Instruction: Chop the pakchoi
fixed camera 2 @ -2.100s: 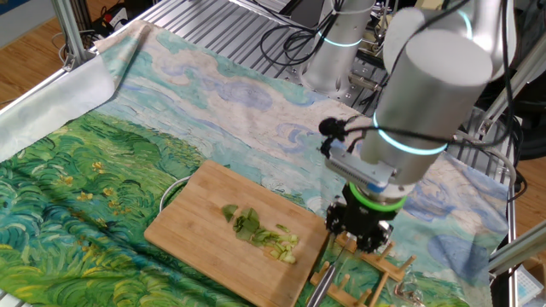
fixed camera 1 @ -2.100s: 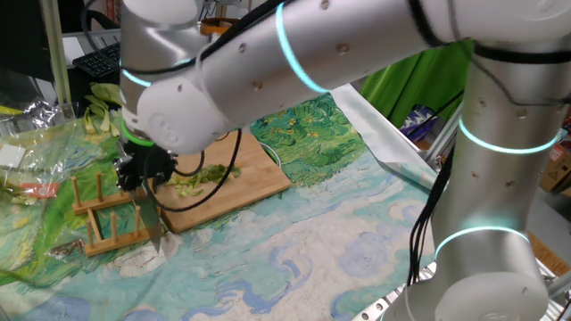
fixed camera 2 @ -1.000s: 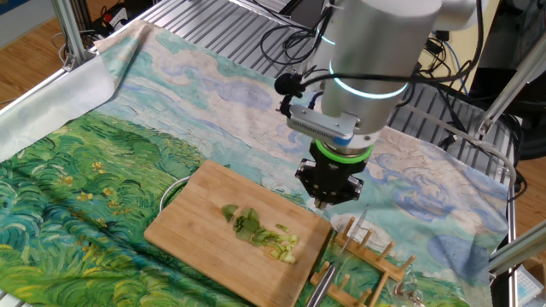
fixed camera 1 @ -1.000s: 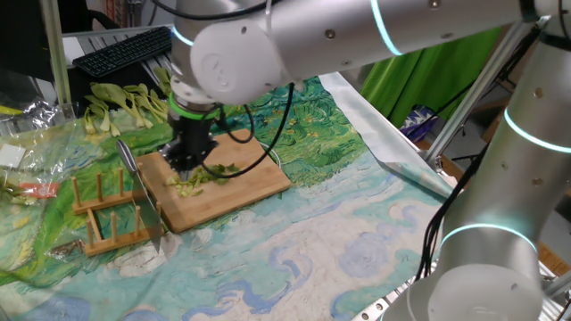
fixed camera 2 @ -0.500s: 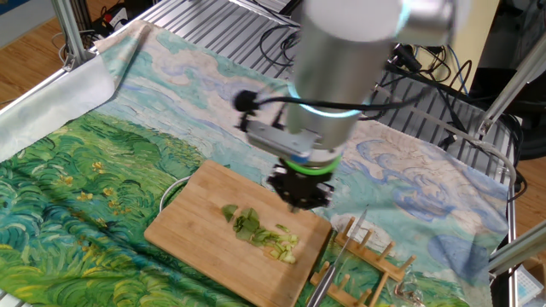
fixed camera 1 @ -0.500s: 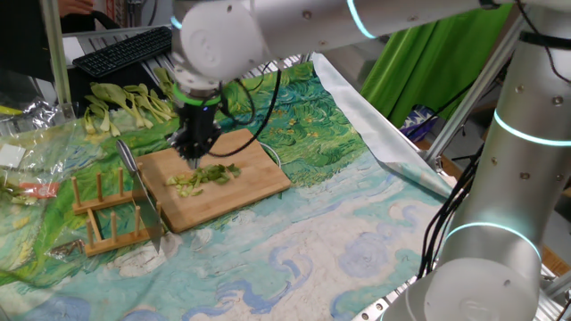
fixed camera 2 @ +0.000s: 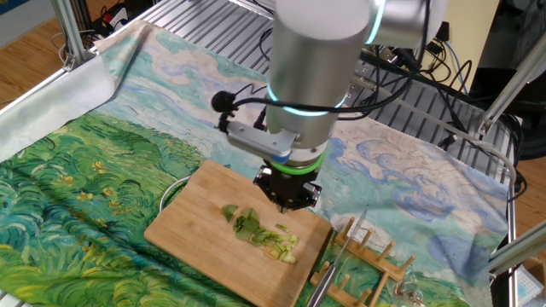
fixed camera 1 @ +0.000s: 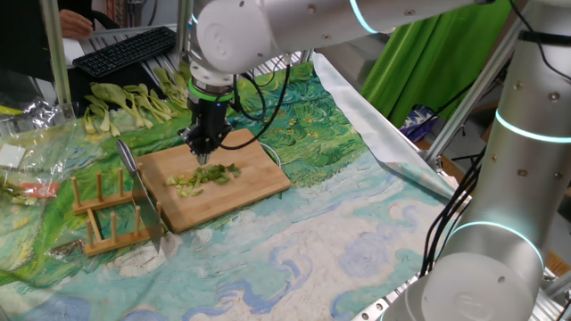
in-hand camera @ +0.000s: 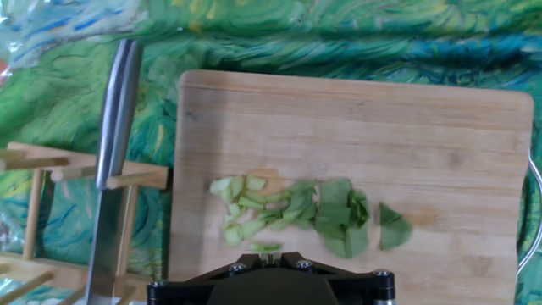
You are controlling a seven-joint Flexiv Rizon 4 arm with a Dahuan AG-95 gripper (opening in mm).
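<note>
The pakchoi (fixed camera 1: 207, 176) lies as a small heap of cut green and pale pieces in the middle of the bamboo cutting board (fixed camera 1: 245, 189). In the other fixed view the pakchoi (fixed camera 2: 260, 232) sits just in front of my gripper (fixed camera 2: 288, 203). My gripper (fixed camera 1: 202, 157) hangs about a hand's width above the board over the heap, shut and holding nothing. In the hand view the pakchoi (in-hand camera: 296, 216) spreads right ahead of my gripper (in-hand camera: 268, 252) on the board (in-hand camera: 381, 135). The knife (in-hand camera: 113, 152) stands apart to the left.
The knife (fixed camera 1: 139, 192) leans blade-down in a wooden rack (fixed camera 1: 107, 223) left of the board, also seen as the knife (fixed camera 2: 335, 266) and rack (fixed camera 2: 384, 271). Several whole pakchoi stalks (fixed camera 1: 125, 102) and a keyboard (fixed camera 1: 125, 49) lie behind. A painted cloth (fixed camera 2: 77, 196) covers the table.
My arm has swung from the rack, where the knife stays, across the board to above the heap. The cut pieces have not moved.
</note>
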